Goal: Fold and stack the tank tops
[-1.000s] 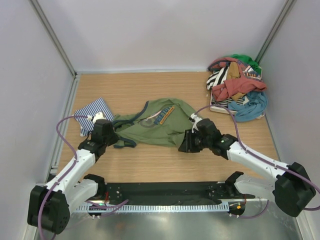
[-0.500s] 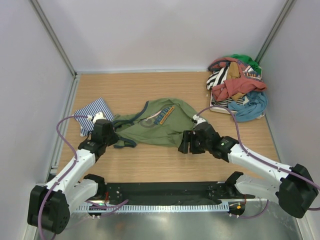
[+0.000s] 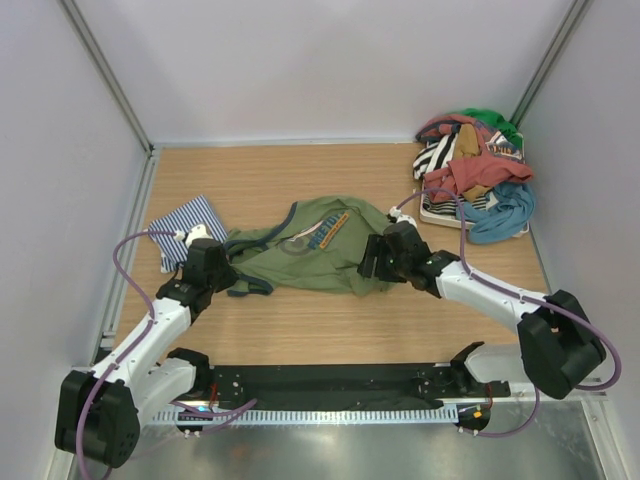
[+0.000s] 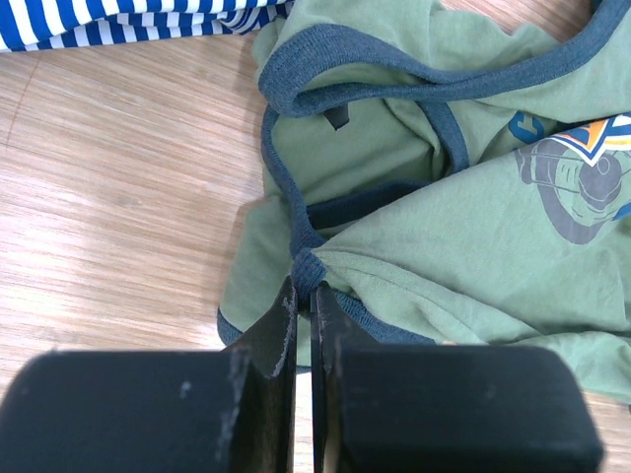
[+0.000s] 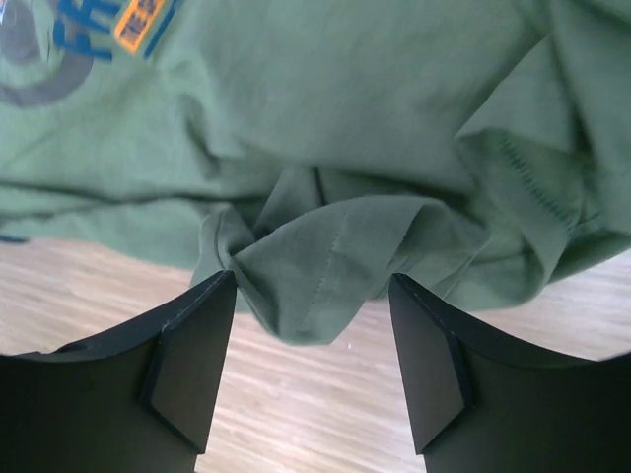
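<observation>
The olive green tank top (image 3: 310,245) lies crumpled in the middle of the table, with its print facing up. My left gripper (image 3: 226,268) is shut on the top's navy trim (image 4: 308,268) at its left edge. My right gripper (image 3: 370,266) stands open at the right hem. A bunched fold of green cloth (image 5: 325,266) sits between its fingers (image 5: 197,335), not pinched. The striped tank top (image 3: 185,228) lies folded at the far left, and its edge (image 4: 118,22) shows in the left wrist view.
A heap of mixed clothes (image 3: 472,178) sits at the back right corner. A black rail (image 3: 330,385) runs along the near edge between the arm bases. Grey walls close in the left, right and back sides.
My right gripper has opened and moved a little away from the near edge onto the green top's right hem. The left arm has not moved.
</observation>
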`<state>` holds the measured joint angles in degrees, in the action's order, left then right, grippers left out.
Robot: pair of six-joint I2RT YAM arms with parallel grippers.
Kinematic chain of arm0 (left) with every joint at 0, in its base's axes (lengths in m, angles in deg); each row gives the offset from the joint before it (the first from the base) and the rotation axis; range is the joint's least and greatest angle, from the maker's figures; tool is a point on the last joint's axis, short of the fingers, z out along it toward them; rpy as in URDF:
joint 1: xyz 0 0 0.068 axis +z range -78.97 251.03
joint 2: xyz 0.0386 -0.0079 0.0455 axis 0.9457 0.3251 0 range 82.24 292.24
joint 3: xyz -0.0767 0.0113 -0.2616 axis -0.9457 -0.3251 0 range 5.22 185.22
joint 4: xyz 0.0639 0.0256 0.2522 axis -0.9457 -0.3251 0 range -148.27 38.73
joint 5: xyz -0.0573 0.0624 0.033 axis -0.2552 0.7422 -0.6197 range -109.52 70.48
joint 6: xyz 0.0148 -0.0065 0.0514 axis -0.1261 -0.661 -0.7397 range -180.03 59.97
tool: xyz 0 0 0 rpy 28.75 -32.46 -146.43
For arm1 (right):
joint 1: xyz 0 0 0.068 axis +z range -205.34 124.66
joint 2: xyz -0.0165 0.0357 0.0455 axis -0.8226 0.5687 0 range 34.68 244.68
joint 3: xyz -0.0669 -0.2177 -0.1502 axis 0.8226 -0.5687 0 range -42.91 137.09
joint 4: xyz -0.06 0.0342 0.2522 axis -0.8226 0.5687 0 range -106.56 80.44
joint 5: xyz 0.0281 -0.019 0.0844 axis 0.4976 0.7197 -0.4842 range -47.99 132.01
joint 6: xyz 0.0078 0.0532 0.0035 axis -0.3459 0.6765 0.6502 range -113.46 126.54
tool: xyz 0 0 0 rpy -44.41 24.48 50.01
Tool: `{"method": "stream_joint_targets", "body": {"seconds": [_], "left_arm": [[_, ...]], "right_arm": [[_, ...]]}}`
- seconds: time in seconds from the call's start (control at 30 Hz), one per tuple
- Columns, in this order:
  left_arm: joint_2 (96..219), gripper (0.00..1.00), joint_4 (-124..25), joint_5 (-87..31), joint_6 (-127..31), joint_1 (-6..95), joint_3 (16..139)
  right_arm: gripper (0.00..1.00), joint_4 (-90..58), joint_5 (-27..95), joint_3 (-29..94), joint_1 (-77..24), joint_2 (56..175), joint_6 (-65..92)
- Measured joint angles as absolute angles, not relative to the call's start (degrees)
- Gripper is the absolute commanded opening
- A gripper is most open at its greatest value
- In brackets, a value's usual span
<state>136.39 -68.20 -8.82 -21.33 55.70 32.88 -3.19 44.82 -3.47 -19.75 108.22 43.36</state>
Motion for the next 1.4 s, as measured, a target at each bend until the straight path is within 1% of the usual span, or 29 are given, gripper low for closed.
{"method": "stream_joint_targets", "body": {"seconds": [0.1, 0.17, 0.2, 0.27, 0.3, 0.37, 0.4, 0.47, 0.53, 0.67, 0.8, 0.97, 1.13, 1.17, 1.23, 1.27, 1.3, 1.37, 1.4], "left_arm": [[136.4, 0.0, -68.2, -8.9, -21.3, 55.7, 32.9], [136.4, 0.0, -68.2, -8.9, -21.4, 55.7, 32.9], [136.4, 0.0, -68.2, -8.9, -21.4, 55.7, 32.9], [136.4, 0.0, -68.2, -8.9, -21.4, 55.7, 32.9], [136.4, 0.0, -68.2, -9.0, -21.5, 55.7, 32.9], [136.4, 0.0, -68.2, -9.1, -21.5, 55.7, 32.9], [136.4, 0.0, -68.2, -9.1, -21.5, 55.7, 32.9], [136.4, 0.0, -68.2, -9.1, -21.5, 55.7, 32.9], [136.4, 0.0, -68.2, -9.1, -21.5, 55.7, 32.9], [136.4, 0.0, -68.2, -9.1, -21.5, 55.7, 32.9], [135.8, 0.0, -68.2, -9.0, -21.5, 55.7, 32.9], [133.8, 0.0, -68.3, -9.0, -21.4, 55.7, 32.8], [130.0, 0.0, -68.4, -8.4, -20.5, 55.7, 32.1], [128.9, 0.0, -68.6, -8.1, -20.1, 55.7, 31.8], [127.0, 0.0, -68.8, -7.4, -19.6, 55.7, 31.2], [126.4, 0.0, -68.9, -7.1, -19.5, 55.7, 31.0], [126.0, 0.0, -68.9, -6.9, -19.4, 55.7, 30.9], [125.9, 0.0, -69.1, -6.3, -19.3, 55.7, 30.9], [126.1, 0.0, -69.2, -6.0, -19.3, 55.7, 30.9]], "right_arm": [[0.68, -4.9, 43.7, -3.3, -22.7, 109.7, 43.5], [0.64, -5.9, 42.5, -3.3, -24.0, 110.7, 43.7], [0.53, -6.4, 41.7, -3.3, -24.4, 111.1, 43.8], [0.45, -7.8, 39.7, -3.5, -25.0, 111.5, 44.0], [0.37, -8.5, 38.5, -3.6, -25.2, 111.6, 44.2], [0.26, -9.5, 36.6, -3.6, -25.5, 111.6, 44.3], [0.16, -10.0, 35.6, -3.6, -25.5, 111.6, 44.4], [0.02, -10.7, 33.3, -3.6, -25.7, 111.5, 44.4], [0.01, -10.7, 31.2, -3.6, -25.8, 110.8, 44.7], [0.01, -8.3, 29.0, -4.3, -25.8, 104.5, 44.6], [0.01, -1.5, 28.9, -5.2, -25.8, 91.7, 44.3], [0.01, 7.6, 30.3, -6.1, -25.8, 79.7, 44.2], [0.01, 16.3, 34.1, -6.3, -25.8, 72.5, 45.0], [0.09, 17.6, 34.7, -6.4, -25.8, 71.6, 45.4], [0.28, 19.1, 34.9, -7.0, -25.8, 70.5, 46.0], [0.45, 19.0, 34.5, -7.8, -25.8, 70.2, 46.3], [0.51, 18.8, 33.6, -8.8, -25.8, 70.4, 46.6], [0.59, 18.0, 31.6, -11.4, -25.8, 72.1, 46.7], [0.6, 17.4, 31.0, -12.6, -25.8, 72.9, 46.8]]}}
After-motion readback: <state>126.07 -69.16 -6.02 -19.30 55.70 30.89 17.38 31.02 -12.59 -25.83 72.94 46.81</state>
